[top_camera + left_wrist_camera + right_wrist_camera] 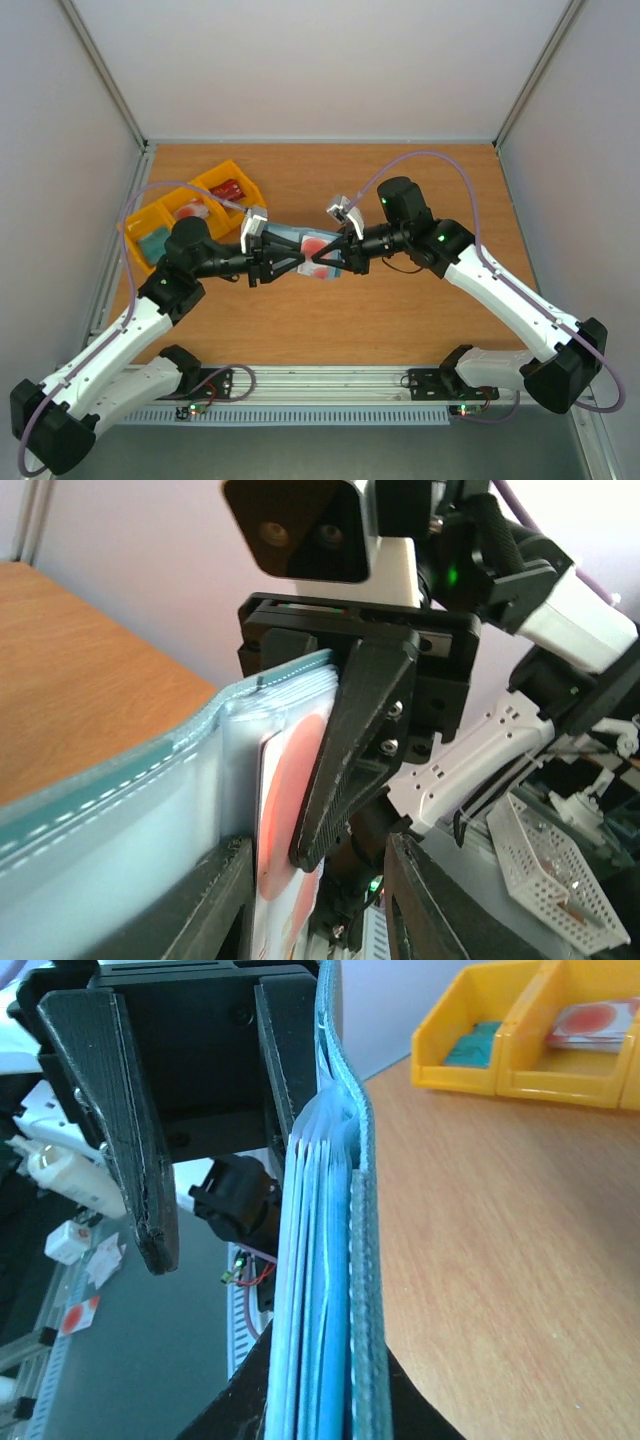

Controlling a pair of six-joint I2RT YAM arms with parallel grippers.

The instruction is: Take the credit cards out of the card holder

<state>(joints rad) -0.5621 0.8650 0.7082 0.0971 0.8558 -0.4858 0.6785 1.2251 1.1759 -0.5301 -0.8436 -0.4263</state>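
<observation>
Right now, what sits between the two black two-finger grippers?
The small slate-blue soft card holder, a pinkish-red card showing in it, lies between left gripper and right gripper; the top view shows it.

My arms (pixel 500 295): white shells, black joints, lilac cable (pixel 428 153) each; fingers (pixel 350 740) black wedges, silver screws (pixel 397 709) (green LEDs (pixel 441 238) glowing).

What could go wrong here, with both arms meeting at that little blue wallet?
The left end effector looks open, so only the right end effector pinches the card holder; it might twist or slip. The right one's finger presses on the red-marked card, so a pull may drag the whole holder along instead of freeing the card.
</observation>
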